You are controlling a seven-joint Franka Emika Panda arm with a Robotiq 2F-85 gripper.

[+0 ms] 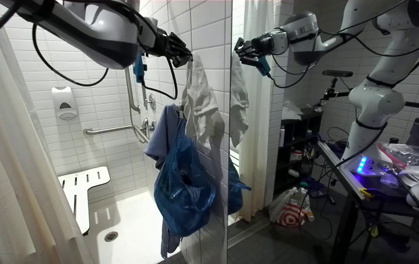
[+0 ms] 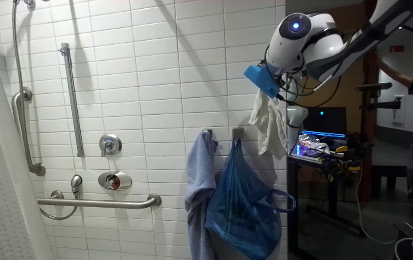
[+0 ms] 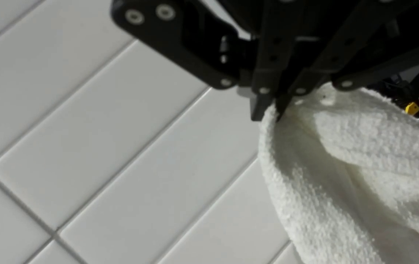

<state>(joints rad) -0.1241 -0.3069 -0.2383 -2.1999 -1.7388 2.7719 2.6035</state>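
Clearly, the black jointed tool (image 3: 270,109) pinches the upper edge of a white, fluffy terry cloth (image 2: 269,126) between its tips; the wrist view shows them nearly together, with only that fold in the gap. The cloth hangs straight below the tool, gathered at the top and dropping in loose creases to a free lower end. Measured against the sagging, translucent blue plastic bag (image 2: 244,216), the tool is higher up, and in an exterior view the cloth is just right of the bag's narrow top and above the bag's right side, near it but apart. Whether the cloth touches the white rectangular-tiled wall (image 2: 159,108) behind the bag cannot be told. Directly above the bag is the small square metal hook (image 2: 237,133) that carries it. Just left of the bag hangs a long grey-blue fabric towel (image 2: 201,169), and farther left of it are a straight brushed-metal grab bar (image 2: 101,203) and, about level with the bag's top, a round chrome shower valve (image 2: 110,145).
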